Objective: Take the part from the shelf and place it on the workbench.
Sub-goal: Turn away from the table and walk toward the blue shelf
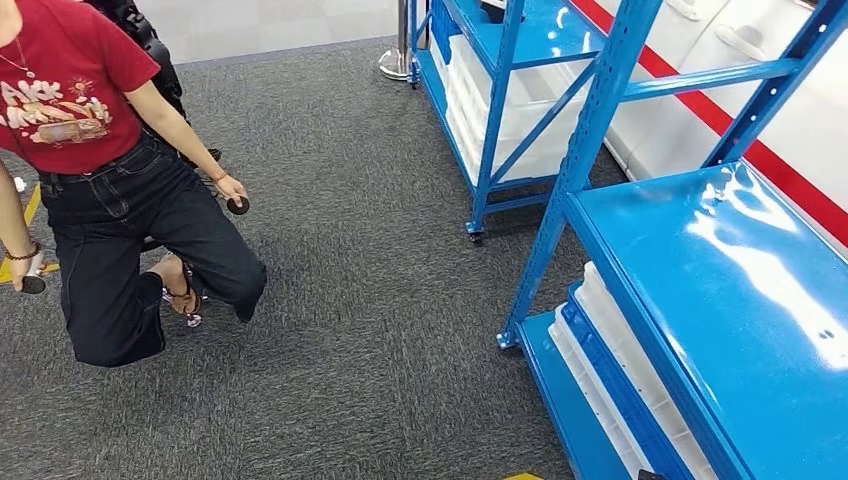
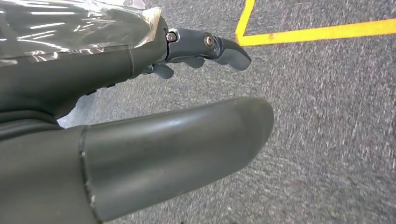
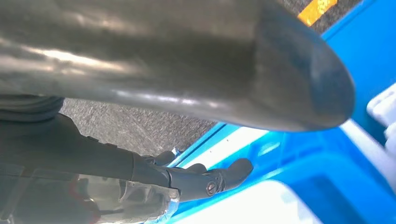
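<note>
Grey carpet [image 1: 380, 300] covers the floor, with yellow tape lines [image 2: 317, 32] on it. A blue shelf [image 1: 740, 290] stands near on the right, its glossy top board bare; white and blue bins [image 1: 620, 370] sit on its low board. A second blue shelf [image 1: 500, 90] stands farther back, holding white bins [image 1: 520, 120]

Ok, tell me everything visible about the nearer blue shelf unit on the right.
The nearer shelf unit is glossy blue metal with perforated uprights. Its upper board is bare and reflects the lights. On the level below, white and blue trays lie flat, stacked on one another. It stands on grey carpet beside a white wall with a red stripe.
</note>
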